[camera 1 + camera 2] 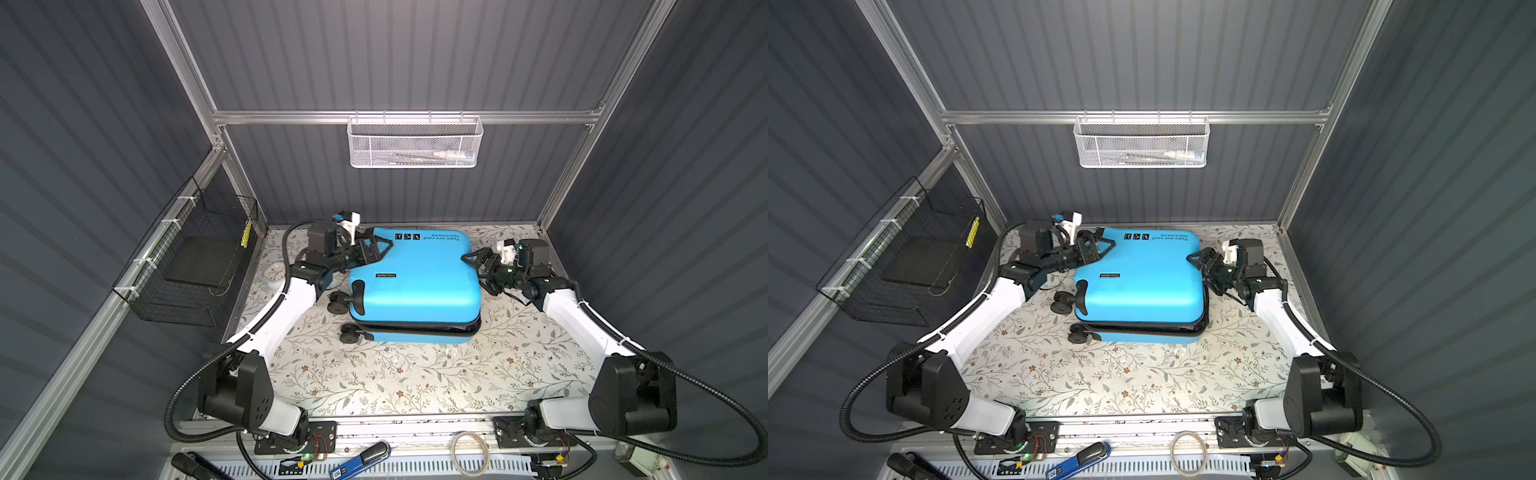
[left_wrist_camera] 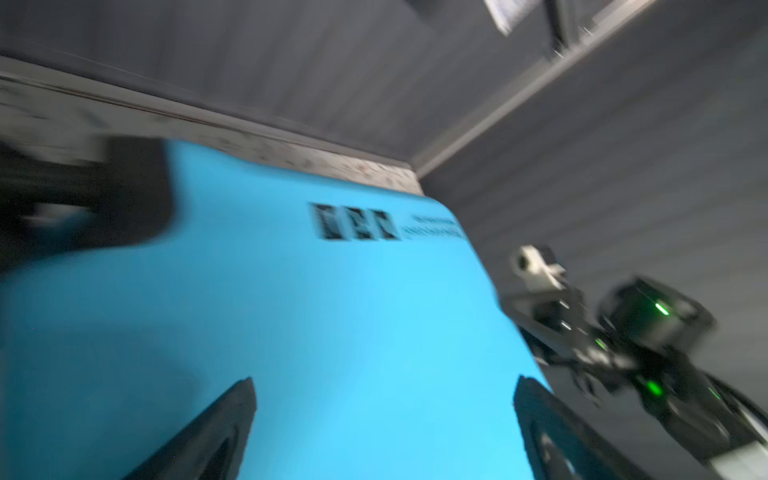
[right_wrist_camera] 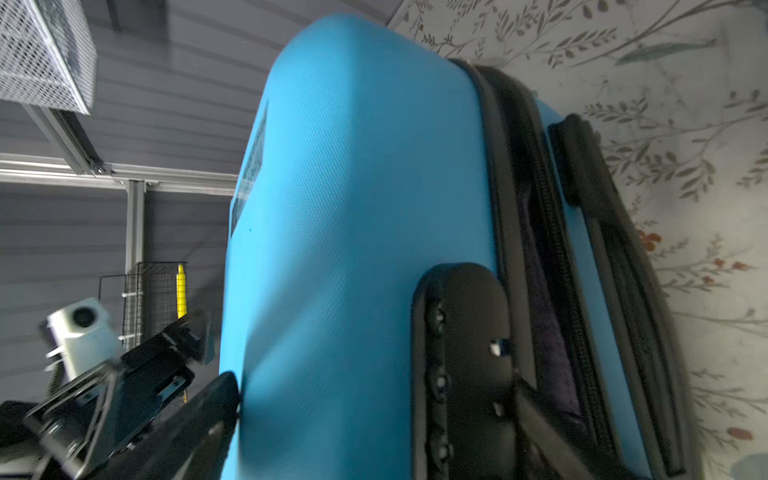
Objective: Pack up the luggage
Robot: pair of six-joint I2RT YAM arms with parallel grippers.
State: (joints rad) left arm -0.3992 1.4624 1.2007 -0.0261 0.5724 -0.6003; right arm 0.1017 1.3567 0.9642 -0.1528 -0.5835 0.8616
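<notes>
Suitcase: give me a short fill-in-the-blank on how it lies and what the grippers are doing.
1. The suitcase lying flat on the table has a shell coloured ____.
2. Its wheels face the side of the ____ arm.
3. The left gripper and the right gripper both have their jaws ____.
Missing words: blue; left; open.

Mesh basket [image 1: 415, 143] and wire basket [image 1: 187, 266] hang on the frame [image 1: 291, 117]

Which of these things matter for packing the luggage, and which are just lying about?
Part of the job:
- bright blue hard-shell suitcase
- left end effector
- right end effector

Just lying about:
- white metal mesh basket
- black wire basket
</notes>
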